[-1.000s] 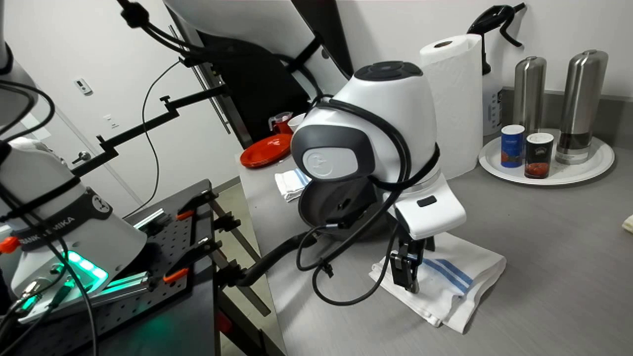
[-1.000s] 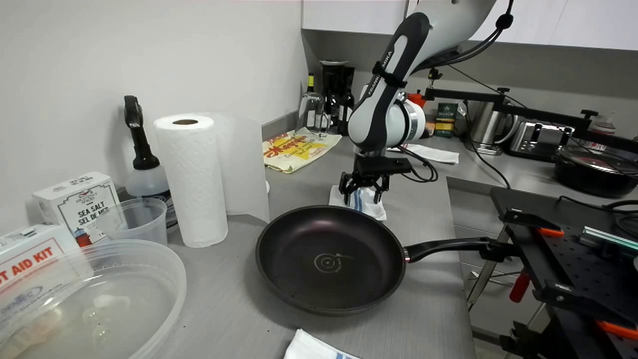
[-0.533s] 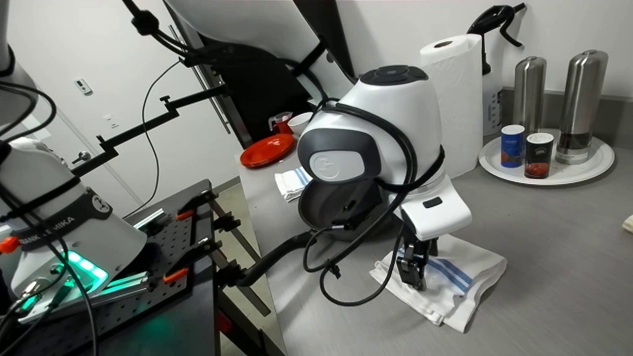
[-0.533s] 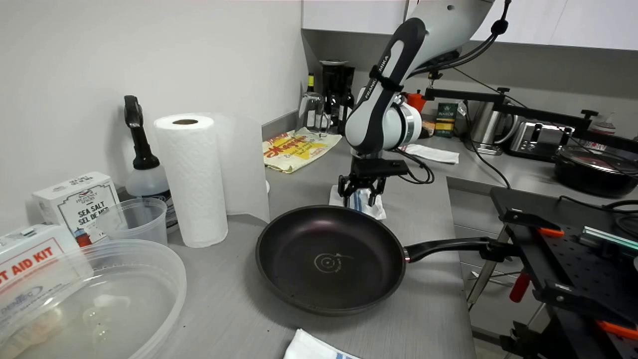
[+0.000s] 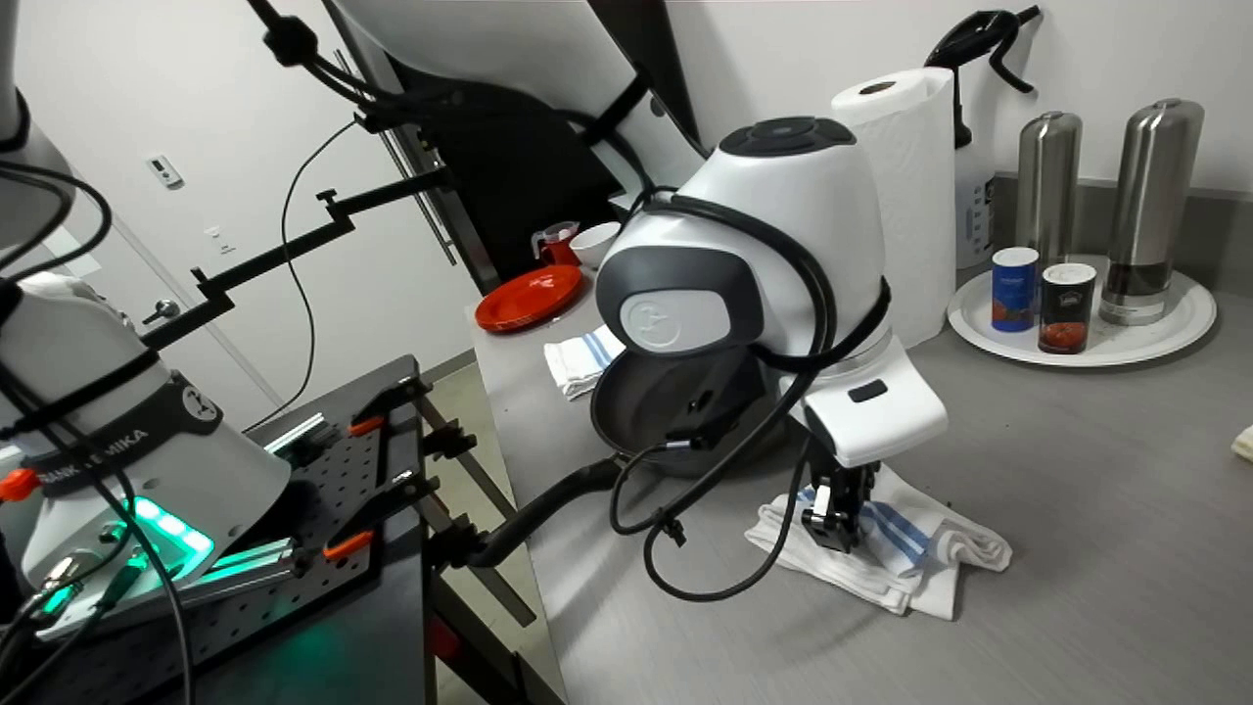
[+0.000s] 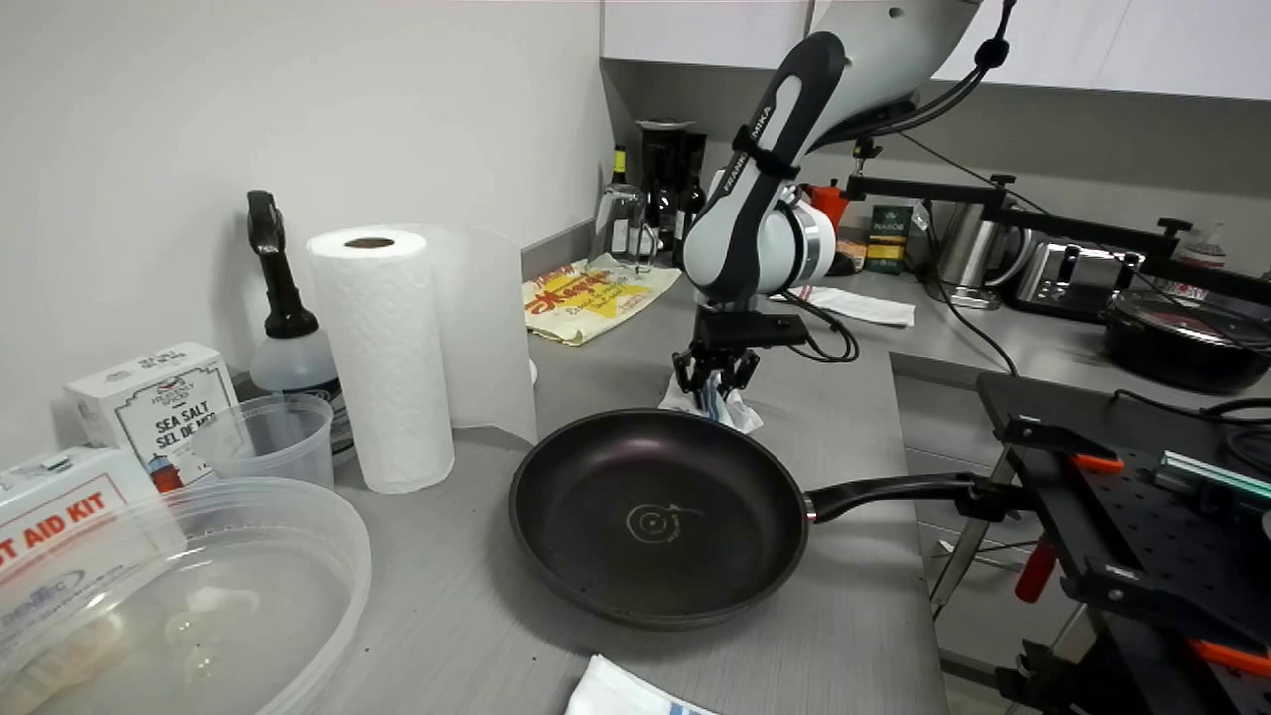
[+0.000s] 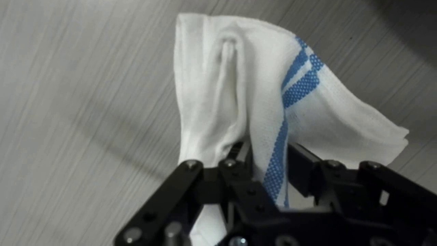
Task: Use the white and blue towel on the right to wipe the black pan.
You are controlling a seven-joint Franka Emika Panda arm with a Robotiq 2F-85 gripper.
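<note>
In the wrist view, the gripper (image 7: 270, 153) is closed on a raised fold of the white and blue towel (image 7: 266, 92); the fold stands pinched between the fingers (image 7: 304, 169).

In an exterior view, the jaws have come together within the last second, and the towel, flatter a moment ago, is bunched. It rests on the counter (image 5: 1077, 509), near and to the right of the black pan (image 5: 638, 406). The grasp step appears complete; transport to the pan and wiping remain. At far right, a white plate (image 5: 1186, 318) carries a blue canister (image 5: 1014, 293), a dark shaker (image 5: 1065, 309) and two steel mills (image 5: 1155, 196).

In an exterior view, the towel lies just beyond the pan's far edge. A printed emblem (image 6: 652, 523) shows on the pan's floor. At near left stands a large transparent tub (image 6: 333, 556); its contents cannot be identified. Beyond it stands a smaller transparent cup (image 6: 298, 447).
</note>
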